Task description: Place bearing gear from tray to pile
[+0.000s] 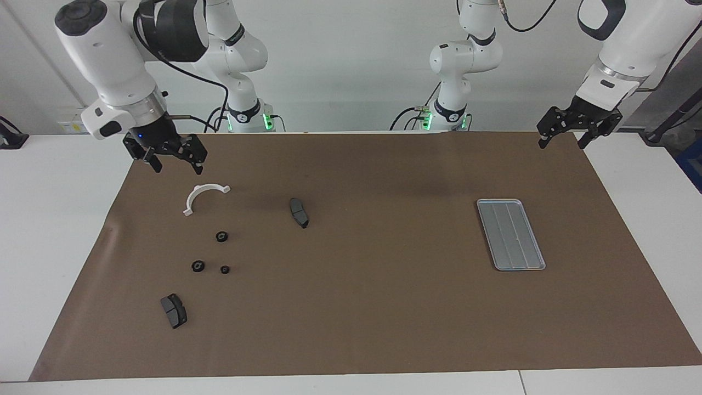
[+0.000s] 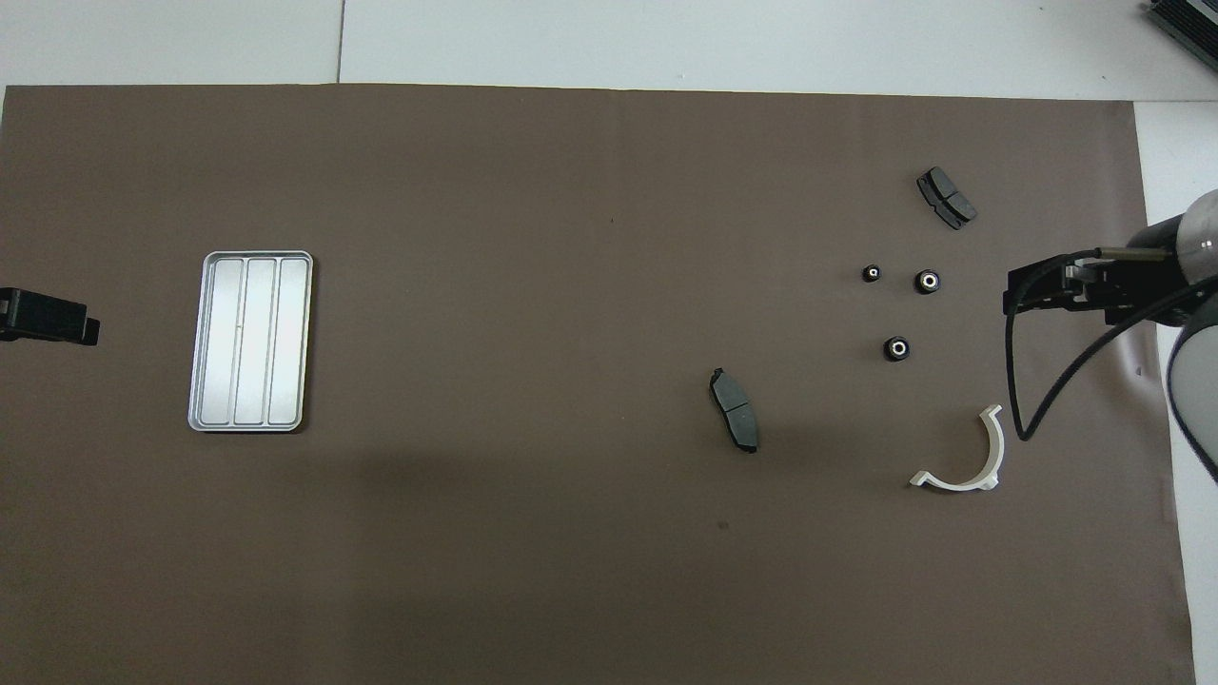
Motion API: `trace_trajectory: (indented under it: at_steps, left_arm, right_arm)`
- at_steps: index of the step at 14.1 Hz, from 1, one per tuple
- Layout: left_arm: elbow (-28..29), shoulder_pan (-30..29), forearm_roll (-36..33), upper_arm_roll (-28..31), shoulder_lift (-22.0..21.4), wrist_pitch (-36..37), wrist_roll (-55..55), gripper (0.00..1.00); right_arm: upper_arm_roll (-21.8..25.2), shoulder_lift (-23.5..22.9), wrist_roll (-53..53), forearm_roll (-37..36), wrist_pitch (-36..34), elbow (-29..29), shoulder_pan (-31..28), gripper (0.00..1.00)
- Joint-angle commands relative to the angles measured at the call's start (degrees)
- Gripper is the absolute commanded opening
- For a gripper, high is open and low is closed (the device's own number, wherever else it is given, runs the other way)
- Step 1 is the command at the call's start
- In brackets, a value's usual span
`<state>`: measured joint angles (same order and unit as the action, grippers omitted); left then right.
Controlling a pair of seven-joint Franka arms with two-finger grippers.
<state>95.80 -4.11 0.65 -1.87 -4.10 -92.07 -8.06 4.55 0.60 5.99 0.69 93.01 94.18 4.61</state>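
Note:
Three small black bearing gears [image 1: 221, 236] [image 2: 896, 349] lie on the brown mat among the pile, at the right arm's end of the table. The pile's white half-ring bracket [image 1: 193, 197] [image 2: 952, 484] lies nearer the robots than the gears. One dark brake pad [image 1: 174, 311] [image 2: 946, 197] lies farther out. The silver tray [image 1: 510, 234] [image 2: 250, 341] sits at the left arm's end with nothing in it. My right gripper [image 1: 177, 163] [image 2: 1023, 290] hangs open and holds nothing, raised over the mat's edge beside the bracket. My left gripper [image 1: 561, 145] [image 2: 48, 319] waits open over the mat's side edge.
A second brake pad [image 1: 299, 212] [image 2: 735, 409] lies apart from the pile, toward the middle of the mat. A black cable [image 2: 1018, 400] loops down from the right wrist over the mat near the bracket. White tabletop borders the mat on three sides.

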Motion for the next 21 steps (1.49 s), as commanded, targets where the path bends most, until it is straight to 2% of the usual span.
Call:
trace_trajectory:
  at_steps: [1, 6, 21]
  left_arm:
    - [1.1, 0.2, -1.4, 0.0, -1.3, -0.7, -0.6, 1.00]
    - [1.2, 0.2, -1.4, -0.1, -1.4, 0.0, -0.4, 1.00]
    - [1.4, 0.2, -1.4, -0.1, -1.5, -0.2, -0.6, 1.00]
  right_arm:
    - [-0.2, -0.9, -3.3, -0.3, -5.4, -4.6, -0.9, 1.00]
    - [-0.3, -0.1, -3.9, -2.5, -4.7, -3.0, -1.1, 1.00]
    - [-0.6, -0.2, -7.3, -3.6, -6.4, -3.7, -1.3, 1.00]
